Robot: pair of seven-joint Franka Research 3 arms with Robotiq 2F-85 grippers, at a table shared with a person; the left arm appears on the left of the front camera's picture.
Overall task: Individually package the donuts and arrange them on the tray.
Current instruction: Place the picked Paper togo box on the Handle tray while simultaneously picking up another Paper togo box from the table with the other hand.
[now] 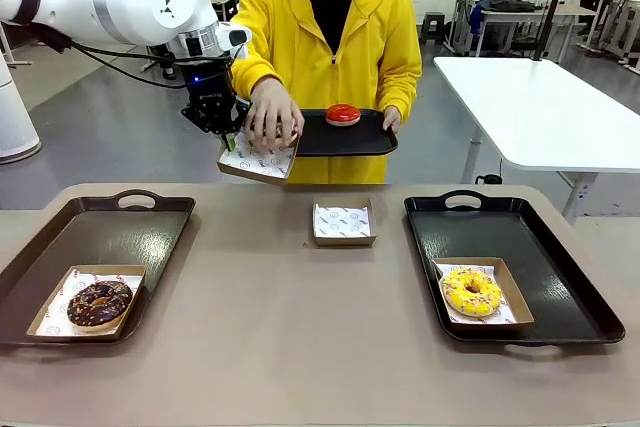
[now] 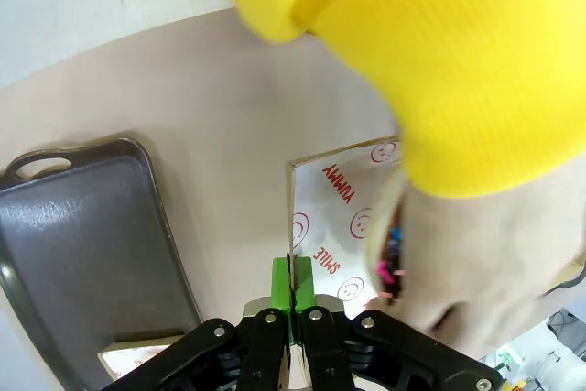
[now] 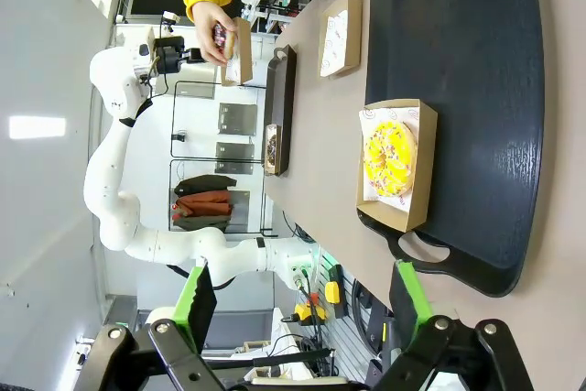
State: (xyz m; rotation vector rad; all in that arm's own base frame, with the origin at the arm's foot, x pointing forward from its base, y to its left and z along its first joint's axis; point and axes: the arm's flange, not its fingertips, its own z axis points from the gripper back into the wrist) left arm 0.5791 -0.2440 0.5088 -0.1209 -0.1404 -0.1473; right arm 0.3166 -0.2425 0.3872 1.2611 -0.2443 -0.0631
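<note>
Left wrist view: left gripper (image 2: 291,283) pinched tight on box (image 2: 334,199) rim, at far edge of table (image 2: 229,107); person's hand (image 2: 485,263) in box. Right gripper (image 3: 302,304) spread wide, empty.

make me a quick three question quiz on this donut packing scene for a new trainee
1. True or false: the left gripper is shut on the rim of a box.
2. Which donut lies on the right tray? A red, B yellow, C plain brown.
3. Fill in: the raised small tray at the far side carries a ___ donut.

Key: 1 true. 2 B, the yellow donut. 3 red, the red donut.
</note>
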